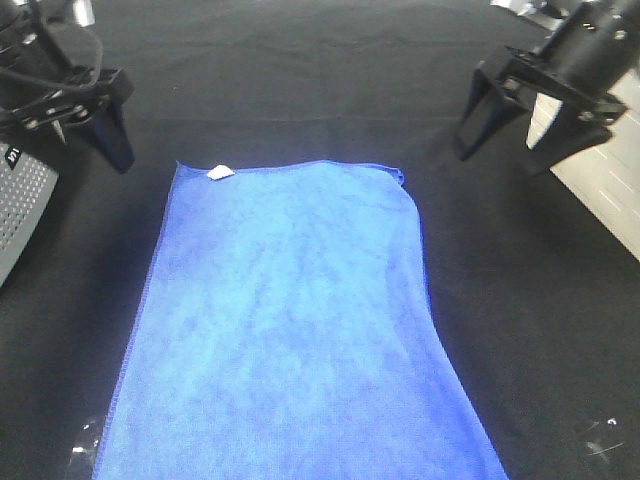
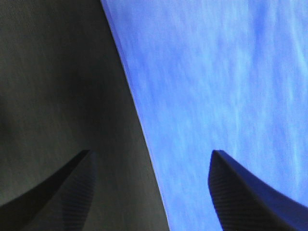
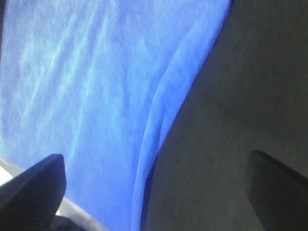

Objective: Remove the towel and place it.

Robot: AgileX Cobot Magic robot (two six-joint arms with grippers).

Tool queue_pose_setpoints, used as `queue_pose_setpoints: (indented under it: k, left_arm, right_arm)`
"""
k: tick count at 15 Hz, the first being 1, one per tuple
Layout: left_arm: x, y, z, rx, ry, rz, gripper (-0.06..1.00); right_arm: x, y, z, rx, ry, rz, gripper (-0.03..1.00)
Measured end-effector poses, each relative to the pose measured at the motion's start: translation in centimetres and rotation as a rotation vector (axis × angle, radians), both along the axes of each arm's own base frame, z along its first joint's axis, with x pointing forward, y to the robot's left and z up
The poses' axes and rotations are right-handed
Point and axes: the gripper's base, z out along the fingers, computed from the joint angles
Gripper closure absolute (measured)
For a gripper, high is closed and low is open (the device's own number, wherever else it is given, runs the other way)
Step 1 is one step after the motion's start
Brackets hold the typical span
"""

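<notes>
The royal-blue towel (image 1: 290, 320) lies spread flat on the black table cloth (image 1: 300, 90), its white tag (image 1: 220, 172) at the far left corner. My left gripper (image 1: 95, 150) is open and empty, raised just beyond the far left corner. In the left wrist view the left gripper (image 2: 151, 153) straddles the towel's (image 2: 216, 86) hemmed edge. My right gripper (image 1: 502, 158) is open and empty, raised beyond the far right corner. In the right wrist view the right gripper (image 3: 155, 155) has the towel's (image 3: 96, 86) rumpled edge between its fingers.
A grey perforated box (image 1: 20, 210) stands at the left edge. A pale surface (image 1: 610, 190) borders the cloth on the right. Small shiny marks (image 1: 600, 440) lie near the front right and front left.
</notes>
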Motion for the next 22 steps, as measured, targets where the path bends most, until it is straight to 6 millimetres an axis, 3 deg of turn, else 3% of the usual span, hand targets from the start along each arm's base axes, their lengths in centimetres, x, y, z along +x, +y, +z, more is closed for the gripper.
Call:
queue_pose_setpoints:
  k: [4, 9, 14, 18, 22]
  left_arm:
    - [5.3, -0.9, -1.6, -0.030, -0.048, 0.007, 0.18]
    - [10.1, -0.6, -6.4, -0.020, -0.044, 0.025, 0.14]
    - [12.5, 1.9, -10.8, -0.056, -0.008, 0.076, 0.14]
    - [13.0, 1.6, -12.9, -0.078, -0.021, 0.059, 0.14]
    - [13.1, 1.5, -13.6, -0.087, -0.021, 0.052, 0.14]
  right_arm:
    - [5.0, 0.3, -2.1, 0.015, -0.028, -0.014, 0.01]
    - [10.4, 0.4, -3.6, 0.010, -0.106, -0.061, 0.01]
    - [12.6, -0.7, -7.6, 0.036, -0.078, -0.090, 0.01]
    - [13.3, -1.0, -11.1, 0.120, -0.040, -0.079, 0.01]
    - [13.3, -1.0, -12.8, 0.123, -0.017, -0.071, 0.01]
